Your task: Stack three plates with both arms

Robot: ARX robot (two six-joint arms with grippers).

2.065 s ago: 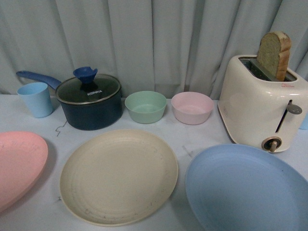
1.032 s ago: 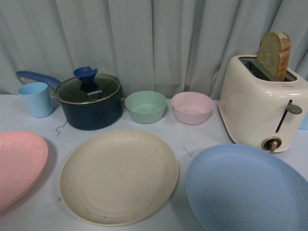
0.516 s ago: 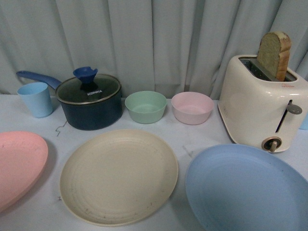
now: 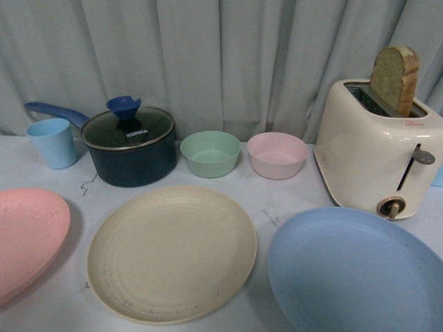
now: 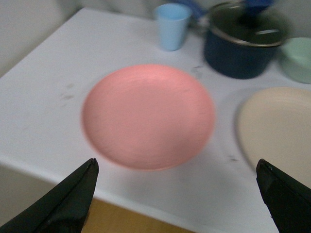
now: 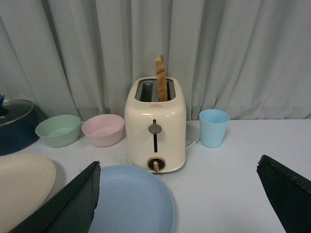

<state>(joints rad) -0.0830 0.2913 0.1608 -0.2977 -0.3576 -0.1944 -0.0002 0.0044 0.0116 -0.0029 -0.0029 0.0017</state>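
White tabletop point(image 4: 277, 200) is carrying everything. Nearest, the left gripper point(image 5: 176, 165) is hovering before the pink plate point(image 4: 28, 232), fingers spread wide; the right gripper point(image 6: 178, 167), likewise spread, is facing the light blue plate point(image 4: 346, 273). Between these the cream plate point(image 4: 171, 252) is lying, touching neither. Beyond, pot point(image 4: 131, 155), bowls point(image 4: 210, 153) and toaster point(image 4: 370, 159) are standing.

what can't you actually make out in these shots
Round matte pink plate: front view, left edge cuts it off.
Round matte light blue plate: front view, bottom and right edges cut it off.
Pale blue plastic cup: front view, only a sliver past the cream toaster.
Dark blue lidded pot: left wrist view, blurred, lettering unreadable.
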